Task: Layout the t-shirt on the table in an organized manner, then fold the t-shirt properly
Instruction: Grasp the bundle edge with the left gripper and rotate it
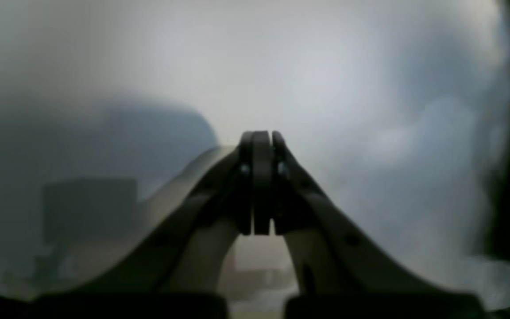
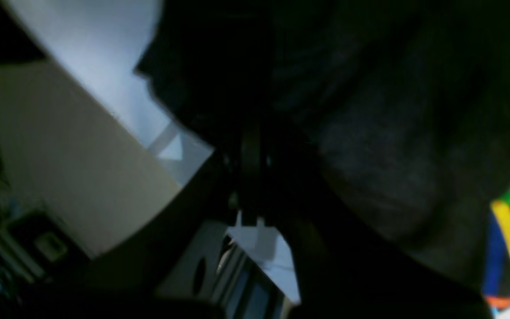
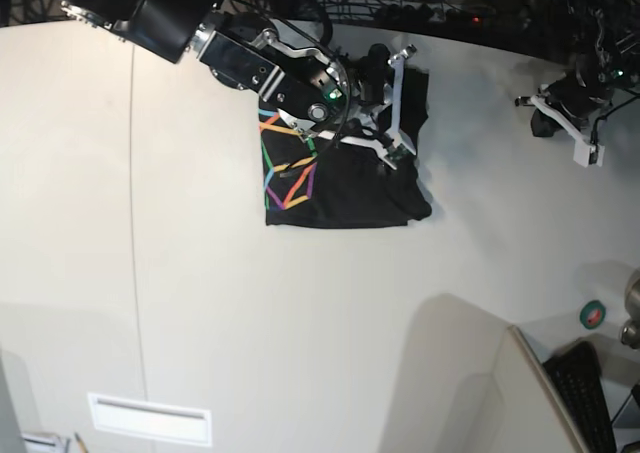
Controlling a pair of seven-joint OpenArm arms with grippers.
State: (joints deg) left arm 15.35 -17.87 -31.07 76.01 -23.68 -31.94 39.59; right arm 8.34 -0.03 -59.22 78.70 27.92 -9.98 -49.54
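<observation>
The black t-shirt (image 3: 345, 193) lies as a compact folded rectangle on the off-white table (image 3: 300, 323), its rainbow line graphic (image 3: 287, 168) facing up on the left part. My right gripper (image 3: 398, 151) reaches in from the upper left over the shirt's far right edge. In the right wrist view its dark fingers (image 2: 250, 146) are shut with black cloth of the t-shirt (image 2: 392, 155) bunched over their tips. My left gripper (image 3: 585, 153) hangs off to the right, apart from the shirt. In the left wrist view the left gripper (image 1: 261, 137) is shut with nothing between its fingers.
A thin dark seam (image 3: 135, 223) runs down the table's left part. A small white vent panel (image 3: 150, 418) sits at the front left. A green tape roll (image 3: 593, 314) and a keyboard (image 3: 590, 393) lie at the front right, beyond a raised panel edge.
</observation>
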